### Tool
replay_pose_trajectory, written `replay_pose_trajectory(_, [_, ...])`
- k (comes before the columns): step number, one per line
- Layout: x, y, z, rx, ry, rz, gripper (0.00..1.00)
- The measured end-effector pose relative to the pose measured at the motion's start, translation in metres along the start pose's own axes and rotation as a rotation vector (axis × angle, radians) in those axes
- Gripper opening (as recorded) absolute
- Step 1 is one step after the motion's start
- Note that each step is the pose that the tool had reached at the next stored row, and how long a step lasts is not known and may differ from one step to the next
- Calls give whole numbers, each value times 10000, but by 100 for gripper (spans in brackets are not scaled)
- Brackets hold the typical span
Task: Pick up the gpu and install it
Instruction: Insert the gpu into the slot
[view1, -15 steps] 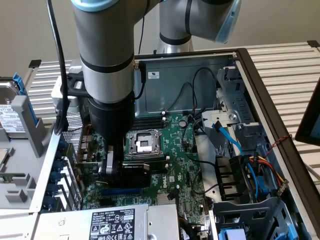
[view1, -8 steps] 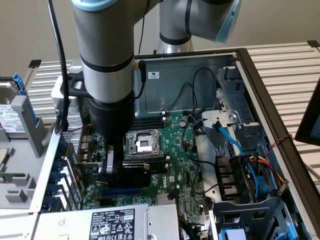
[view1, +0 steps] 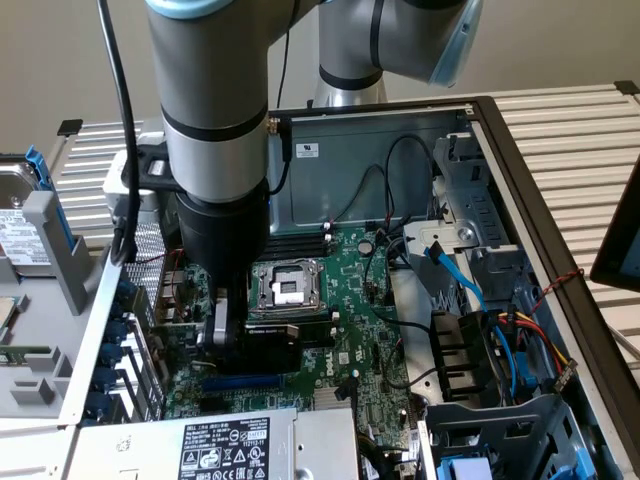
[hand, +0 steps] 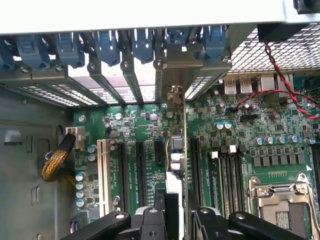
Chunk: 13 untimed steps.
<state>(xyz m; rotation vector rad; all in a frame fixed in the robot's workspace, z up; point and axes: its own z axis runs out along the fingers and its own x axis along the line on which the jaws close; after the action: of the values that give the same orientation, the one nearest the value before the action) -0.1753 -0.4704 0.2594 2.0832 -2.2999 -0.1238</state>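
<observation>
The fingers (hand: 159, 207) are seen closed narrowly on the gpu (hand: 184, 131), which is pinched by its two faces and carried on edge, upright, between them. In the exterior view the gripper (view1: 226, 335) is lowered inside the open computer case (view1: 520, 180), with the gpu (view1: 280, 340) held just above or against the motherboard (view1: 365, 300), beside the processor socket (view1: 285, 285). The card seems to be held this way so that its lower edge can be lined up along one of the long slots (hand: 194, 165). Its metal end is pointed to the slotted rear edge of the case, under the row of blue clips (hand: 107, 45). Whether the card is already seated cannot be told.

White lettering on the motherboard, possibly "DELL", is made out faintly. A label (view1: 215, 445) on the power supply at the case's near edge carries certification marks and fine print that cannot be read.
</observation>
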Motion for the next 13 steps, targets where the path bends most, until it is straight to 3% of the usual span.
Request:
replay_pose_trajectory(3, [-4, 1, -1, -1, 44, -70, 27])
replay_pose_trajectory(13, [-20, -15, 1, -3, 93, -306, 27])
